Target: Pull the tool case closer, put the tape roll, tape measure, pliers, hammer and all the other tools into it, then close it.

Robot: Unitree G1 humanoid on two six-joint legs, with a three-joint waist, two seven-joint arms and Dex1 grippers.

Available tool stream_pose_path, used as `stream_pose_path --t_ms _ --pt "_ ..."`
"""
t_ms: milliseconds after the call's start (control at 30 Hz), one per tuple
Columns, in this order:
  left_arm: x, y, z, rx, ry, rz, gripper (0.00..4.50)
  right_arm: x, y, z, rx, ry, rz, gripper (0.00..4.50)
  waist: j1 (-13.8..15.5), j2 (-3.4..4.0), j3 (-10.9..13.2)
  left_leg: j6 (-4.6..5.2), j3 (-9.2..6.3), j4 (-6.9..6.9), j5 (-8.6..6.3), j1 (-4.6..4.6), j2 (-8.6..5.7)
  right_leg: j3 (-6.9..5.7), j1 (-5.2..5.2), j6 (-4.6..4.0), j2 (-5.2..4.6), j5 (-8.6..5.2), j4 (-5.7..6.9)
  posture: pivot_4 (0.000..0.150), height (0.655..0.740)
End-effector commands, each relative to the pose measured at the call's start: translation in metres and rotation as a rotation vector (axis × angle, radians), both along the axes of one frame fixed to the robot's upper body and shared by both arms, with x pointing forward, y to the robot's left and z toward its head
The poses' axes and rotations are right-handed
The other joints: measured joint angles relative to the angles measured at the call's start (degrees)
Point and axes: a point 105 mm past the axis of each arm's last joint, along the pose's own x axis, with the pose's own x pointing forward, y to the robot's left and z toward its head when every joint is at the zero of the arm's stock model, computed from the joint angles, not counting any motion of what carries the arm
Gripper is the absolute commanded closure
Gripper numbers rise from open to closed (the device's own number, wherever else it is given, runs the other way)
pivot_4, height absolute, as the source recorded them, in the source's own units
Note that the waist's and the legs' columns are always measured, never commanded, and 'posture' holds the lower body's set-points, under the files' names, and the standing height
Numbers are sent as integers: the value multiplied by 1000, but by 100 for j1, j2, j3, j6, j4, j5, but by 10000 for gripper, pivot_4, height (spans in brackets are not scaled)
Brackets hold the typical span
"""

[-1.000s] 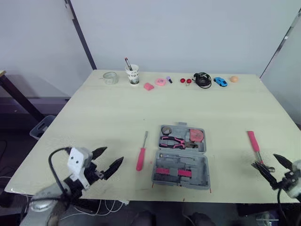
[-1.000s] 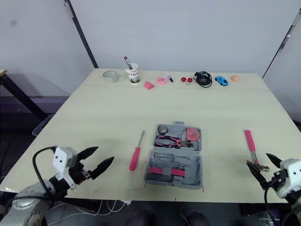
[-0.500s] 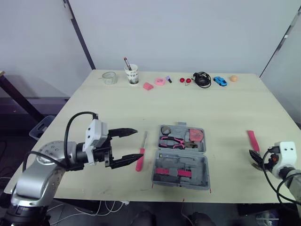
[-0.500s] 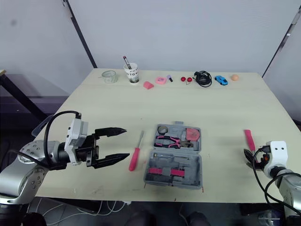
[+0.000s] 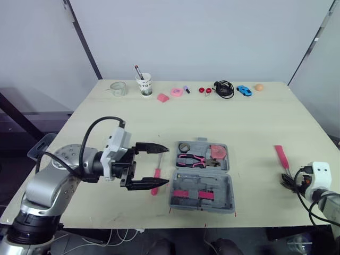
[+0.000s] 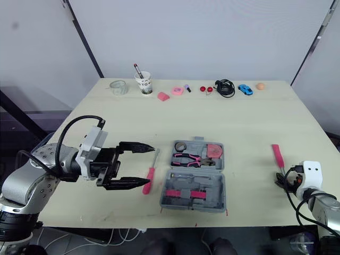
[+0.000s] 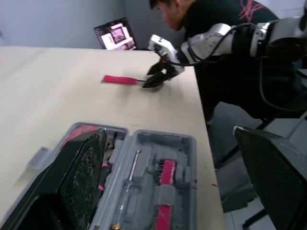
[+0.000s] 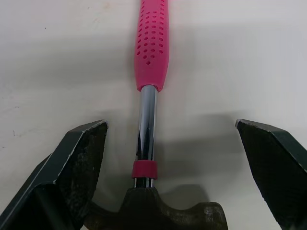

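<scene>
Right wrist view: right tool (image 8: 170, 125) splayed astride the hammer (image 8: 152, 43).

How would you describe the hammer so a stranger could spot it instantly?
On the pale table, look right of the open grey tool case. The hammer lies flat there, its steel neck between the fingers of the open right gripper. Its pink handle is dimpled, unlike the slimmer screwdriver left of the case.

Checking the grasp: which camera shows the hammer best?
The right wrist view: the hammer lies close inside the open right tool, pink grip, chrome shaft and dark head plain. The eye views show its pink handle, small; the left wrist view shows it far off, the tool at its head.
</scene>
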Motion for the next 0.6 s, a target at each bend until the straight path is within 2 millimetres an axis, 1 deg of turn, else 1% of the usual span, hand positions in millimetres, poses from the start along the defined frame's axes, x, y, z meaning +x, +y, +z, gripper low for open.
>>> stream_pose_path --t_ms 33,67,100,133,167,200,233,367,500,533,600 --pt "-3 -5 8 4 -34 -36 0 0 0 -3 -45 49 32 18914 0 0 0 0 0 0 0 0 0 0 0 0 0 0 0 1500 7400" --pt "-3 -6 8 4 -35 -37 0 1 0 -4 -48 52 35 22077 1 -1 -1 0 0 0 0 0 0 0 0 0 0 0 0 1500 7400" --pt "-3 -7 8 5 -38 -40 0 2 1 -4 -34 55 25 28605 0 -2 -1 0 0 0 0 0 -1 9 1 0 5 0 -1 1500 7400" --pt "-3 -7 8 4 -38 -41 0 3 1 -5 -25 61 19 32070 1 -2 -1 0 0 0 0 0 -1 11 1 0 5 0 -1 1500 7400" --pt "-2 -8 8 3 -39 -42 0 3 1 -6 -18 65 15 36525 1 -4 -1 0 1 1 0 0 -1 12 1 0 5 0 -1 1500 7400" --pt "-2 -8 8 2 -39 -43 0 4 2 -7 -22 74 22 42701 1 -7 -1 0 1 2 0 0 -1 15 1 1 7 0 -1 1500 7400" --pt "-2 -9 8 2 -40 -45 0 4 2 -8 -20 81 28 43992 1 -10 -2 0 0 2 0 -1 -2 18 2 1 8 0 -1 1500 7400" --pt "-2 -9 8 4 -44 -48 0 3 2 -10 -14 92 15 43992 0 -20 -4 0 -1 2 0 -1 -2 19 2 0 9 0 -1 1500 7400" --pt "-1 -8 7 3 -43 -45 0 4 2 -7 -19 61 9 43992 1 -24 -6 0 -2 2 0 0 -2 19 2 1 10 0 -1 1500 7400" --pt "-1 -8 7 3 -43 -45 0 5 2 -4 -26 47 15 43992 1 -24 -5 0 -1 2 0 -1 -2 19 2 1 9 0 -1 1500 7400" --pt "-1 -7 6 1 -44 -43 0 8 2 11 -74 -9 52 43992 2 -22 -5 0 -1 2 0 -1 -2 19 2 1 9 0 -1 1500 7400"
